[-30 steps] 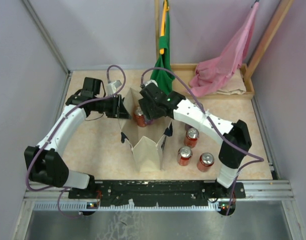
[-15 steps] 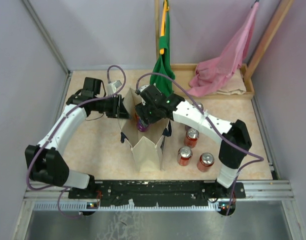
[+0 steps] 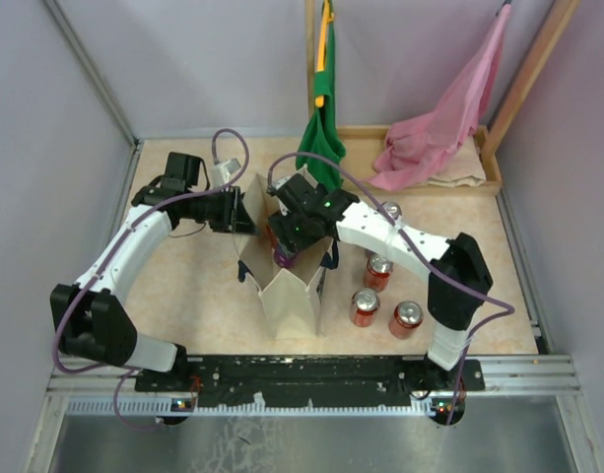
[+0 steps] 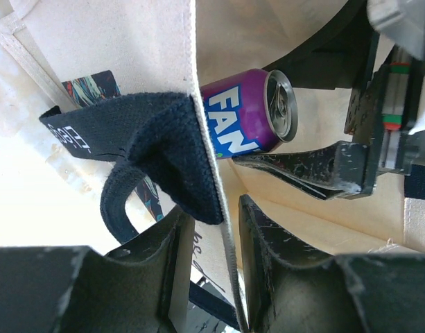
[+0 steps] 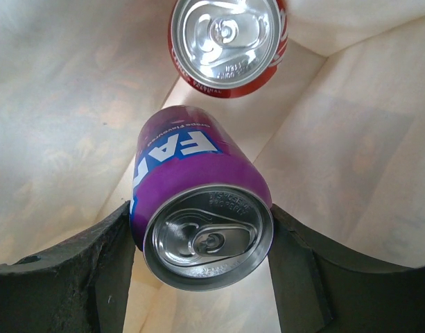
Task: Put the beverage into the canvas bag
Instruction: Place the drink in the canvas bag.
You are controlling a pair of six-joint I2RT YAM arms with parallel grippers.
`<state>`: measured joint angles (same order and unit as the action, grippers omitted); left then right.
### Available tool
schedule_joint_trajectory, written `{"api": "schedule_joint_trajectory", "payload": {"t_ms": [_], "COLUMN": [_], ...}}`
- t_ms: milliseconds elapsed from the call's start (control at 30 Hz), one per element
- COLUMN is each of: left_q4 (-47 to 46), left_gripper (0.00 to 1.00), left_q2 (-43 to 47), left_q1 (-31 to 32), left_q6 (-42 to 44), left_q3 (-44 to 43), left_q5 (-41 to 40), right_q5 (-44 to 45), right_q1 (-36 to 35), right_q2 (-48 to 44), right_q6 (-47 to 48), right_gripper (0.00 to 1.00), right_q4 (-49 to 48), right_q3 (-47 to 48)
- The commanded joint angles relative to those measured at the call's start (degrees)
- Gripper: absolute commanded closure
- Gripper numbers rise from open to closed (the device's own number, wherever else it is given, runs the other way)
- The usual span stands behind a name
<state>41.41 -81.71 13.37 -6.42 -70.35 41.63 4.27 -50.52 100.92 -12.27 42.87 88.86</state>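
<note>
The cream canvas bag (image 3: 294,296) stands open in the middle of the table, with navy handles (image 4: 163,139). My right gripper (image 3: 285,242) reaches down into its mouth and is shut on a purple Fanta can (image 5: 198,215), one finger on each side of the can. The can also shows in the left wrist view (image 4: 243,114), inside the bag. A red can (image 5: 226,41) stands on the bag's floor below it. My left gripper (image 4: 212,215) is part open around the bag's left rim (image 4: 195,69) beside the handle and holds the mouth open.
Three red cans (image 3: 378,268) (image 3: 365,307) (image 3: 406,317) and another can stand on the table right of the bag. A green cloth (image 3: 321,138) and a pink cloth (image 3: 439,128) hang at the back over a wooden tray (image 3: 484,182).
My right gripper has moved left and down into the bag's mouth with the purple can. The left arm has held the rim still.
</note>
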Motion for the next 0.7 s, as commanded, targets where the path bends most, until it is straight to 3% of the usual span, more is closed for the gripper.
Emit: {"api": "schedule_joint_trajectory", "payload": {"t_ms": [0, 367, 667], "left_q4": [-1.3, -1.6, -1.3], "left_gripper": [0.62, 0.62, 0.62], "left_q2": [-0.5, -0.5, 0.7], "left_q1": [-0.2, -0.2, -0.3], "left_q6": [0.5, 0.2, 0.4], "left_q3": [-0.9, -0.8, 0.0], "left_q5": [0.7, 0.6, 0.1], "right_q5": [-1.3, -2.0, 3.3], "right_q1": [-0.3, -0.3, -0.3], "right_q2": [-0.3, 3.9, 5.1], "right_q6": [1.3, 0.3, -1.0], "right_gripper": [1.0, 1.0, 1.0], "right_q4": [-3.3, -2.1, -0.3], "right_q3": [0.6, 2.6, 5.1]}}
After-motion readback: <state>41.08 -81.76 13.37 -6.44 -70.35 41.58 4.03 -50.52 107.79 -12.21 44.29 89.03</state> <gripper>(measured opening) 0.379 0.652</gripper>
